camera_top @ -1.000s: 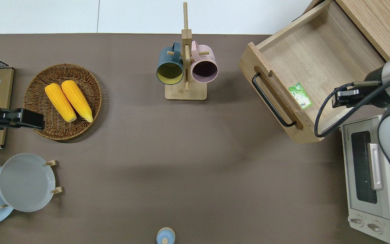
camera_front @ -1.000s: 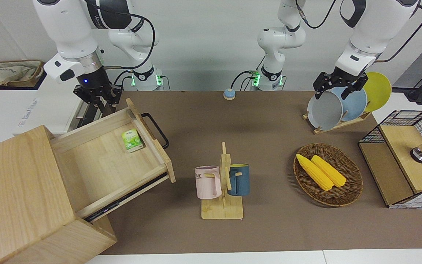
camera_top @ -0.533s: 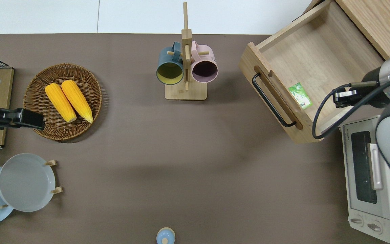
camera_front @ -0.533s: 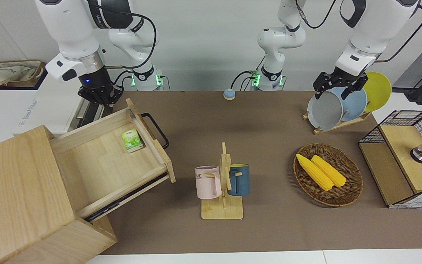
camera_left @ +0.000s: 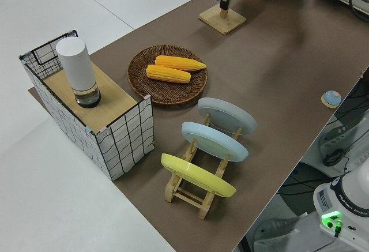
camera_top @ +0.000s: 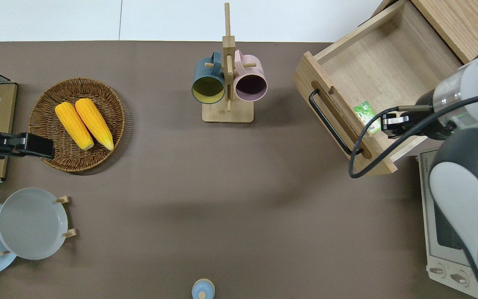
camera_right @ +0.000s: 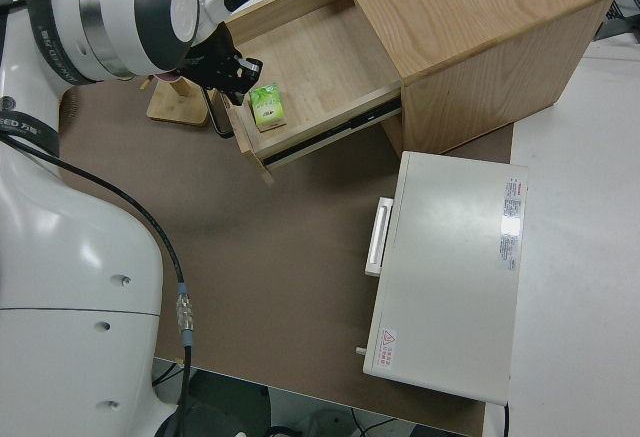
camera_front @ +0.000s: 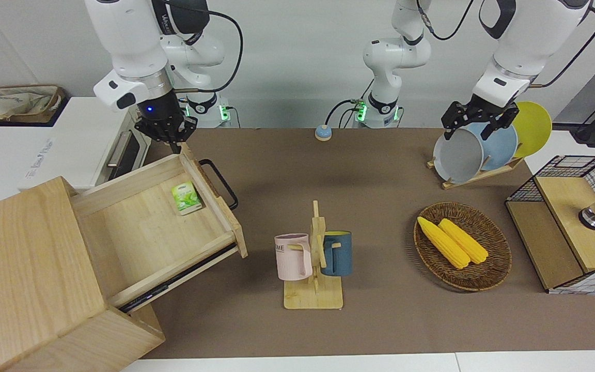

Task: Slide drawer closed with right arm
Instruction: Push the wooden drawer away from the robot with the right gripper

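The drawer [camera_front: 142, 232] stands pulled far out of the light-wood cabinet [camera_front: 24, 268], with its black bar handle [camera_front: 221, 184] facing the middle of the table. A small green packet [camera_front: 186, 198] lies inside it, close to the front panel. My right gripper [camera_front: 173, 140] hangs fingers-down over the corner of the drawer nearest the robots, by the end of the front panel [camera_top: 338, 120]. The right side view shows my right gripper [camera_right: 238, 69] just above that panel, apart from the handle. My left gripper [camera_front: 475, 126] is parked.
A white toaster oven [camera_top: 450, 216] sits beside the drawer, nearer to the robots. A mug rack [camera_front: 314, 258] with two mugs stands mid-table. A basket of corn [camera_front: 463, 248], a plate rack [camera_front: 483, 150] and a wire-framed box [camera_front: 566, 222] lie toward the left arm's end, and a small bell midway along the robots' edge.
My right arm has swung from over the oven toward the drawer's front panel. The drawer, the packet and the left arm have not moved.
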Action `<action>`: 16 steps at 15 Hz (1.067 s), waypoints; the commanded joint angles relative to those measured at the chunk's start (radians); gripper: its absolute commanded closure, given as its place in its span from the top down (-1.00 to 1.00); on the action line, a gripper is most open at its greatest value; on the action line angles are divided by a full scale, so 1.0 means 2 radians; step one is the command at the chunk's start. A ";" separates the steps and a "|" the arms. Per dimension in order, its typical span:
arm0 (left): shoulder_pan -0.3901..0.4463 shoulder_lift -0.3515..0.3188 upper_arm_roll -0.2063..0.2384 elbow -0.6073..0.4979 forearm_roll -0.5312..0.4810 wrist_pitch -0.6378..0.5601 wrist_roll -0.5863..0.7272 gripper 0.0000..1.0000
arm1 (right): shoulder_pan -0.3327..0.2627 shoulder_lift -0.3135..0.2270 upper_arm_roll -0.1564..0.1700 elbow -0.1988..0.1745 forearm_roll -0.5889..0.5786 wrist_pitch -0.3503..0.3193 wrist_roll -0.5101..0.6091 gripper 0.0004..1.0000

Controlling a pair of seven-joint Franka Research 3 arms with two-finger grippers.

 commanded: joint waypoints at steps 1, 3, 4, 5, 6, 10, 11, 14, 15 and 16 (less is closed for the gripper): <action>0.003 0.006 -0.004 0.013 0.009 -0.010 0.005 0.99 | 0.036 -0.006 0.003 0.000 0.006 -0.008 0.085 -1.00; 0.003 0.006 -0.004 0.012 0.009 -0.010 0.004 0.99 | 0.056 -0.006 0.004 0.000 0.006 -0.007 0.129 -1.00; 0.003 0.006 -0.004 0.012 0.009 -0.010 0.005 0.99 | 0.066 -0.006 0.005 0.000 0.006 -0.006 0.149 -1.00; 0.003 0.006 -0.004 0.013 0.009 -0.010 0.005 0.99 | 0.073 -0.005 0.005 0.000 0.006 -0.004 0.168 -1.00; 0.003 0.006 -0.004 0.012 0.009 -0.010 0.005 0.99 | 0.079 -0.005 0.006 0.000 0.006 -0.004 0.186 -1.00; 0.003 0.006 -0.004 0.012 0.009 -0.010 0.005 0.99 | 0.116 0.000 0.006 -0.001 0.008 0.003 0.266 -1.00; 0.003 0.006 -0.004 0.012 0.009 -0.010 0.005 0.99 | 0.124 0.000 0.006 -0.001 0.009 0.009 0.290 -1.00; 0.003 0.006 -0.004 0.013 0.009 -0.010 0.005 0.99 | 0.134 0.010 0.006 -0.007 0.006 0.022 0.350 -1.00; 0.003 0.006 -0.004 0.012 0.009 -0.010 0.005 0.99 | 0.138 0.013 0.006 -0.008 0.006 0.023 0.364 -1.00; 0.003 0.006 -0.004 0.012 0.009 -0.010 0.005 0.99 | 0.139 0.019 0.006 -0.009 0.005 0.025 0.374 -1.00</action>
